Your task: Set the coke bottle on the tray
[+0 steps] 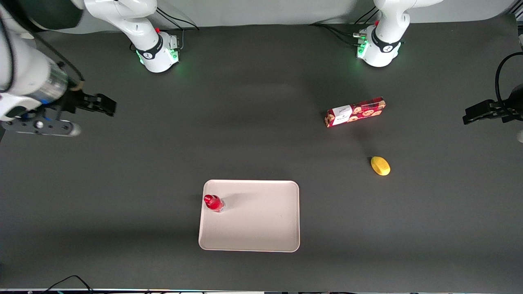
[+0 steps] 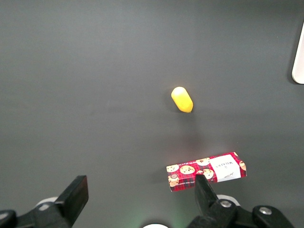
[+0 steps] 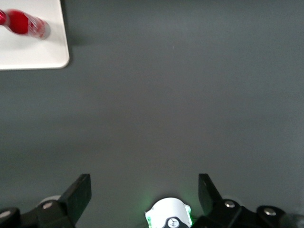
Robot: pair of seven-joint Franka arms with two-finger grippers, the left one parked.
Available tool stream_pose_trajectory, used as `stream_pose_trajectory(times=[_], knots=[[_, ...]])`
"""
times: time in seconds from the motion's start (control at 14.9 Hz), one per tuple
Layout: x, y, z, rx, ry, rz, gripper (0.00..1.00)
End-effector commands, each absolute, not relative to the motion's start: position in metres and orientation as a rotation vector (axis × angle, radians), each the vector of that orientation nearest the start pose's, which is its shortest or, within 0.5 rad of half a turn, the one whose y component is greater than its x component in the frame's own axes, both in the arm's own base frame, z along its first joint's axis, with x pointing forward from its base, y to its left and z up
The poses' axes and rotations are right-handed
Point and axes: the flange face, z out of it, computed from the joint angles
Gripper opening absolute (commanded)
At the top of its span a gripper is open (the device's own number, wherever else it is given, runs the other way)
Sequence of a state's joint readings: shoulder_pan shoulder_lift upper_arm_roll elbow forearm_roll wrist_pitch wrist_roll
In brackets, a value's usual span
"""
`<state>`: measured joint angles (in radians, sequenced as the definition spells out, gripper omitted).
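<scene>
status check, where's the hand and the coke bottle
Hand open, empty, up over bare table toward the working arm's end. Coke bottle upright on tray, near its corner. Nothing in the way.

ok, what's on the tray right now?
Only the coke bottle, upright near the tray edge toward the working arm's end. The patch under its base is hidden. The gripper is open, empty, well away.
</scene>
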<state>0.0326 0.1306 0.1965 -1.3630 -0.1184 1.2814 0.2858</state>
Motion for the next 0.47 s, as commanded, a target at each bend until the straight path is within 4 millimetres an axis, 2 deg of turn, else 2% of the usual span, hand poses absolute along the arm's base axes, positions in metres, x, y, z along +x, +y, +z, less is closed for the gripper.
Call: stream_pose_trajectory(times=[0.0, 0.07, 0.2, 0.4], knots=[[0.482, 0.015, 0.593, -3.192, 0.051, 0.216, 1.00], [0.475, 0.004, 0.585, -3.184, 0.077, 0.193, 1.00], [0.477, -0.002, 0.587, -3.174, 0.098, 0.169, 1.00], [0.491, 0.006, 0.601, -3.104, 0.124, 0.134, 1.00]])
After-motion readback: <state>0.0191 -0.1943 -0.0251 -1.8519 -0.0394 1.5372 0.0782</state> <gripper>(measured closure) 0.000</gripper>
